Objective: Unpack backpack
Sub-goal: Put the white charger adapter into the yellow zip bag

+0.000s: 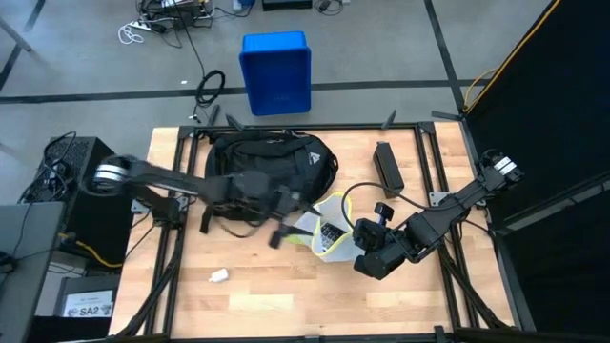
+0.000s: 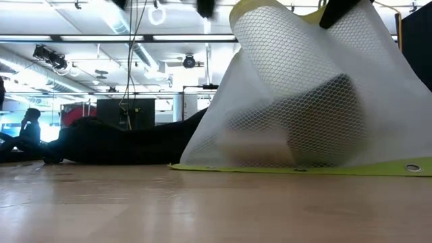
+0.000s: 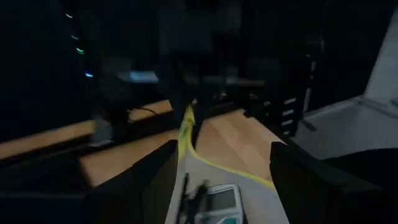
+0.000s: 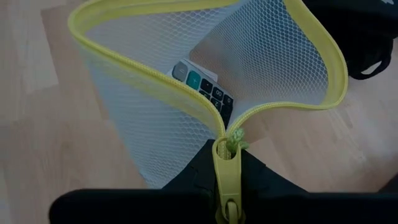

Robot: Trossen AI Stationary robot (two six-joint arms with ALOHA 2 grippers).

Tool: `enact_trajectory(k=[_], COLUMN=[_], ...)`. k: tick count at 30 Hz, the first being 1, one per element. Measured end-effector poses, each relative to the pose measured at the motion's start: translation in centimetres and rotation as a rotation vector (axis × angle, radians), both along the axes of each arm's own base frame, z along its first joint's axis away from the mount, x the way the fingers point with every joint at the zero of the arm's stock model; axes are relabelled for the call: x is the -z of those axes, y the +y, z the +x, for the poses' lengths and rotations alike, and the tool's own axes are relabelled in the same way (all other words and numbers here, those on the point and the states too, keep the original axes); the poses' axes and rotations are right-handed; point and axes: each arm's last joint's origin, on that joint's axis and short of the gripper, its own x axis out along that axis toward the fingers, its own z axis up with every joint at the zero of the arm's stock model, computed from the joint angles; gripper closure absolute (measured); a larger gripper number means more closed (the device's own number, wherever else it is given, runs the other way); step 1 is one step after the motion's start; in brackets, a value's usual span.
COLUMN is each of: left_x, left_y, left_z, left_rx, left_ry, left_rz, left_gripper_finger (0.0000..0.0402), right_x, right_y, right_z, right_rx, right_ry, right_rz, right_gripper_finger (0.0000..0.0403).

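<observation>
Right wrist view shows your right gripper (image 4: pixel 227 186) clamped on the mesh pouch (image 4: pixel 186 81) zip end, holding it open; left gripper (image 3: pixel 221 180) parted, empty.

- A robot lab or test workshop in a large open industrial hall, not a home.
- The bench (image 1: pixel 286 286) is a wooden top set in a black metal frame (image 1: pixel 424 162), with two dark robot arms mounted at its sides.
- It stands on a grey concrete floor (image 1: pixel 381 48) marked with dark lines.
- Loose cables (image 1: pixel 172 24) lie on that floor, and a blue bin (image 1: pixel 276 71) stands just behind the bench.
- A computer tower (image 1: pixel 71 167) with wiring sits left of the bench.
- The low view shows an exposed ceiling with strip lights (image 2: pixel 81 42), ducts and hanging cables (image 2: pixel 135 54).
- A person (image 2: pixel 28 131) sits far back in the hall.
</observation>
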Motion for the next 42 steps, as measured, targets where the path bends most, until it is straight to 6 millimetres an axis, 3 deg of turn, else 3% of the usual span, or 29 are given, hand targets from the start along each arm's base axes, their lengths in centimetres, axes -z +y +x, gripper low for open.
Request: enact_trajectory(k=[2, 8, 13, 17, 21, 28, 42], left_x=[-1.4, -0.5, 3.7, 6.5, 8.4, 10.2, 15.6], left_y=[-0.4, -2.4, -4.3, -5.8, -6.8, -9.0, -11.8], left_z=[-2.3, -8.8, -12.5, -14.6, -15.9, -17.0, -15.9], left_rx=[-0.032, -0.157, -0.298, -0.353, -0.402, -0.464, -0.556], left_ry=[0.065, 0.505, 0.907, 1.082, 1.254, 1.308, 1.456], left_rz=[0.016, 0.007, -0.031, -0.123, -0.265, -0.353, -0.182], left_gripper_finger=[0.0180, 0.0181, 0.0182, 0.0182, 0.0182, 0.0183, 0.0184], right_x=[0.0, 0.0, 0.0, 0.0, 0.0, 0.0, 0.1], right_y=[0.0, 0.0, 0.1, 0.2, 0.2, 0.3, 0.3], right_z=[0.0, 0.0, 0.0, 0.0, -0.1, -0.1, -0.1], right_rx=[0.002, 0.004, 0.013, 0.016, 0.013, 0.012, 0.016], right_ry=[0.000, -0.001, -0.006, -0.008, -0.005, -0.001, -0.005], right_rz=[0.004, 0.008, 0.021, 0.036, 0.036, 0.033, 0.038], right_gripper_finger=[0.0403, 0.0403, 0.0403, 0.0403, 0.0403, 0.0403, 0.0403])
